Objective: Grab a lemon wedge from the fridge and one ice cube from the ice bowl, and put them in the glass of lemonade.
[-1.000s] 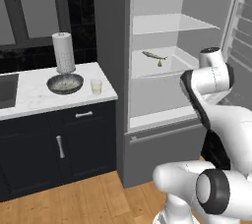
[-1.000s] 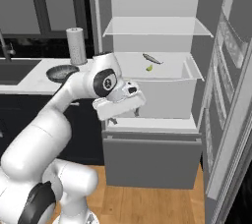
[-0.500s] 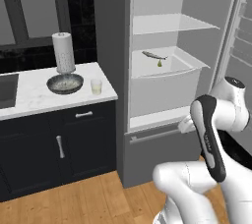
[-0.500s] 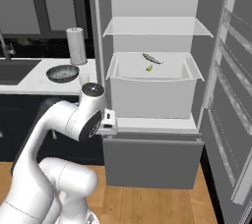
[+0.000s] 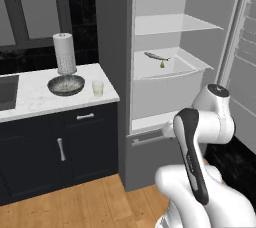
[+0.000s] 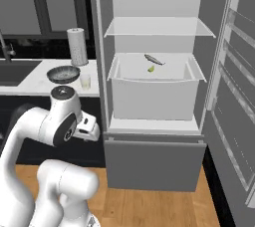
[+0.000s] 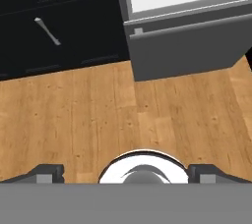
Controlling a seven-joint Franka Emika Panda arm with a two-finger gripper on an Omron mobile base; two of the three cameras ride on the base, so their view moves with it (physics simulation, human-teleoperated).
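Fridge (image 6: 221, 101) open, lemon wedge (image 6: 151, 69) on shelf beside grey fish (image 6: 154, 59). Gripper (image 7: 126, 173) aimed at floor, fingers wide apart, apparently empty. First pick pending: raise arm, reach in toward wedge.

1. Light oak plank floor (image 7: 98, 120), warm tone, boards running away from my camera; also seen below the cabinets (image 5: 90, 199).
2. Dark navy base cabinets (image 5: 60, 147) with pale bar handles (image 5: 61, 149), one drawer above a door.
3. White marbled stone countertop (image 5: 30, 97) over those cabinets, a black inset panel (image 5: 7, 92) at its left end.
4. Dark glossy wall (image 5: 82, 17) behind the counter, with grey panels (image 5: 35, 2) framed by dark uprights.
5. Dark sink basin (image 6: 15, 71) with a slim tap (image 6: 6, 49), at the counter's far side.
6. Light even, soft, casting no hard shadows.
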